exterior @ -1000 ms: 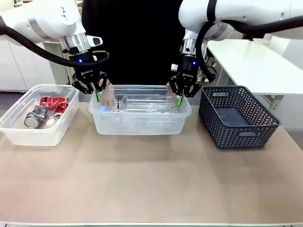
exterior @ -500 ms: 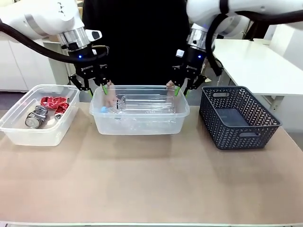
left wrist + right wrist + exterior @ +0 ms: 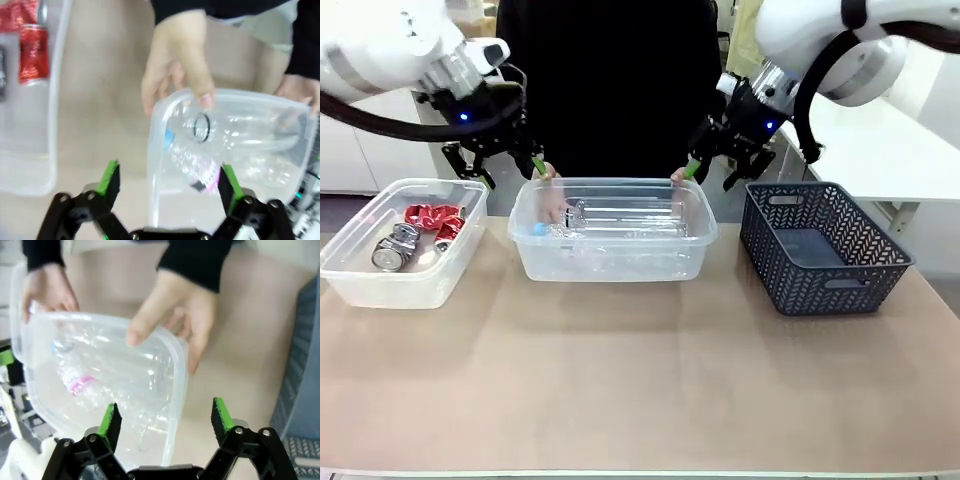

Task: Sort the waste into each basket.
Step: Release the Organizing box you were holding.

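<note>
Clear basket (image 3: 612, 262) rims clear of grippers.

No text, brand, number or sign could be read at this moment. The pink label on the clear plastic bottle (image 3: 210, 176) lying in the middle clear see-through plastic tub (image 3: 155, 150) was a blur of colour in the left wrist view, and the same label in the right wrist view carried no letters that could be made out. The crushed red-and-silver metal cans (image 3: 425, 222) in the left clear tub (image 3: 360, 275) showed only red and silver patches, too small to tell any print. Any marking on the black gripper bodies was too small and blurred to read.
</note>
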You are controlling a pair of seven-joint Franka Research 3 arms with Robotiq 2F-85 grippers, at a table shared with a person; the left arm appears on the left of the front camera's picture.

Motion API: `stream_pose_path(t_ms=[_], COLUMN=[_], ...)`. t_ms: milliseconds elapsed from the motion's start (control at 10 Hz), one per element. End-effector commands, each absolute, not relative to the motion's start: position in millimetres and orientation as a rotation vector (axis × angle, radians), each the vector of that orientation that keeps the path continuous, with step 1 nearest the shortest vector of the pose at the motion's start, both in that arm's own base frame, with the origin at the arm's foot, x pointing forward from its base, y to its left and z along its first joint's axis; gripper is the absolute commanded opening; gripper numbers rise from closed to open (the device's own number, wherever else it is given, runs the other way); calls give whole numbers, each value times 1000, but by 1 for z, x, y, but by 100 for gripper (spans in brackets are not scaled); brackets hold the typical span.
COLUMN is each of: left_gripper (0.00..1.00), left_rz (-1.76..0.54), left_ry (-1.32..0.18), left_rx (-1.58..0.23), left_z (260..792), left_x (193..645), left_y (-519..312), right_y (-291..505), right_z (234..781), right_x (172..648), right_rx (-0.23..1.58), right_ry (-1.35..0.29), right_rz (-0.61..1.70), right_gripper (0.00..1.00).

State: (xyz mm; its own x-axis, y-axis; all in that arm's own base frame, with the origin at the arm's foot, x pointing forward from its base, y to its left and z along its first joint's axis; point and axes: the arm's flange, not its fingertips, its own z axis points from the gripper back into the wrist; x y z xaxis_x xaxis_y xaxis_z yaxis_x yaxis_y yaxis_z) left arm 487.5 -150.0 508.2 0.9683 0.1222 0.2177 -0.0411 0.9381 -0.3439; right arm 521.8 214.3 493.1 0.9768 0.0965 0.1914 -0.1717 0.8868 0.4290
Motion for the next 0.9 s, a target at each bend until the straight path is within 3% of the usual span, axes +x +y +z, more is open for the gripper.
stream_pose_path(t_ms=[0,100,200,300,800], left_gripper=[100,100,100,100,100], left_rz=[41,47,18,71,71], left_ry=[-397,-458,-360,-397,-397], left_rx=[-417,-434,-400,-379,-379], left_z=[485,484,484,497,497], left_x=[469,466,469,476,476], left_y=[-140,-136,-135,-142,-142], right_y=[199,199,203,201,201], right_z=[481,481,479,494,494], right_x=[500,499,506,513,513], right_rx=[499,470,463,465,465], right_ry=[-341,-425,-429,-329,-329], right_rz=[148,115,64,111,111], right_gripper=[100,100,100,100,100])
